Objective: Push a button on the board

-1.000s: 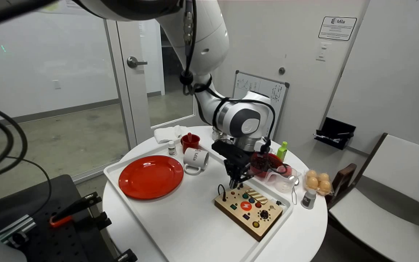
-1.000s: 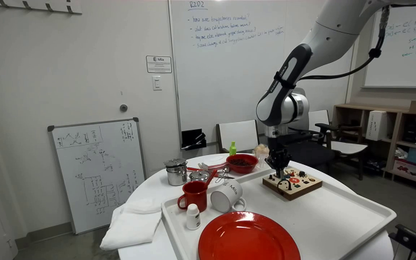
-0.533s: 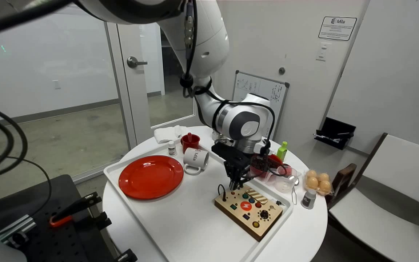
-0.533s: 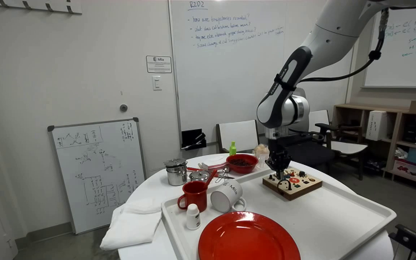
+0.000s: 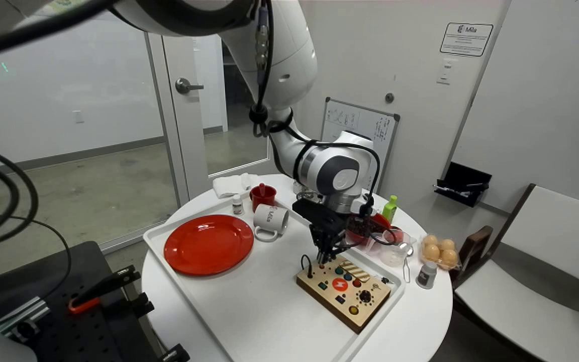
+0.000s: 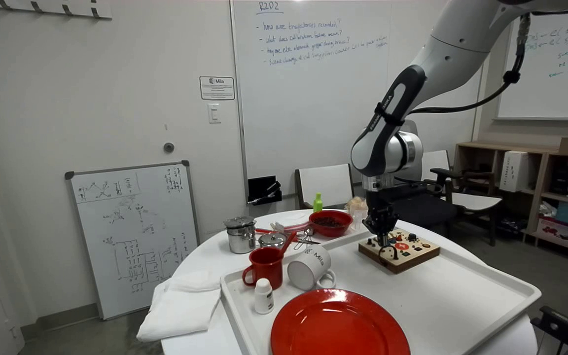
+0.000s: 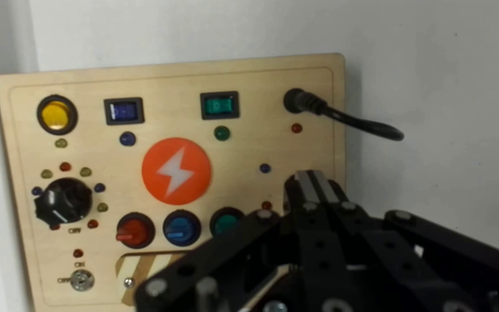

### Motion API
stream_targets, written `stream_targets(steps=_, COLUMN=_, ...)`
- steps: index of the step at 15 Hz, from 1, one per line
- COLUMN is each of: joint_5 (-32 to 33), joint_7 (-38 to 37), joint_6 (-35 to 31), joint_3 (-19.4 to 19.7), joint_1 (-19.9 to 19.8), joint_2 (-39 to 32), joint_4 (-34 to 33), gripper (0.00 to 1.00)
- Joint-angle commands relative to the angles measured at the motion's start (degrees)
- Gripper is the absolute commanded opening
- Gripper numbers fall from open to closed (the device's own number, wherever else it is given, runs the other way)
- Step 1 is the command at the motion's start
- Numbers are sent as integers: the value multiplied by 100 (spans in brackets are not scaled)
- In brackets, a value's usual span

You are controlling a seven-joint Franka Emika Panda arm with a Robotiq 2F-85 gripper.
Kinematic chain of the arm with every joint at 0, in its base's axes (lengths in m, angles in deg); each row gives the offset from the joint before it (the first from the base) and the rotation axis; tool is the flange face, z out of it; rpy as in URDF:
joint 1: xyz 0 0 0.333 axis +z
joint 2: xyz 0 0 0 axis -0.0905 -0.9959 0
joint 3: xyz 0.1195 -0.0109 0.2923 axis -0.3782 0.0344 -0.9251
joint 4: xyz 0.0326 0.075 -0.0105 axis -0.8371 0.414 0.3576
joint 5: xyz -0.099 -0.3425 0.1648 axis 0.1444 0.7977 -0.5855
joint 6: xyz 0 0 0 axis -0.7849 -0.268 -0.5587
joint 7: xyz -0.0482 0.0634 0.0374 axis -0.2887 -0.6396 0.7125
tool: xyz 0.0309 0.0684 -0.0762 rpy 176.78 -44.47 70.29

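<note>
The board (image 5: 327, 274) is a pale wooden panel on the white tray, also in an exterior view (image 6: 407, 255) and the wrist view (image 7: 249, 151). The wrist view shows its yellow button (image 7: 55, 116), orange disc (image 7: 176, 171), and red (image 7: 135, 230), blue (image 7: 181, 228) and green (image 7: 225, 223) knobs. My gripper (image 7: 312, 173) is shut, its fingertips together with nothing visible between them. It points down over the board near the cable end, in both exterior views (image 5: 322, 259) (image 6: 383, 241). The spot under the fingertips is hidden; I cannot tell whether they touch.
A black cable loop (image 7: 362, 123) rises from the board near the fingers. The white tray (image 5: 264, 301) also holds a red plate (image 5: 209, 245), a tipped white mug (image 5: 271, 219) and a red mug (image 6: 266, 268). A red bowl (image 6: 331, 224) stands behind the tray.
My gripper has come down slightly toward the board, staying over the same end. The board and the other objects have not moved.
</note>
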Motion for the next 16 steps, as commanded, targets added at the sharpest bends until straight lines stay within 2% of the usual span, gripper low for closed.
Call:
stream_targets(steps=1, joint_5=-79, joint_7=-37, joint_6=0, joint_3=8, joint_1=4, joint_2=-179, joint_4=-253, gripper=0)
stream_targets(steps=16, joint_5=-104, joint_7=-64, joint_6=61, joint_3=-9, joint_1=-33, joint_2=-369, joint_4=-408, gripper=0)
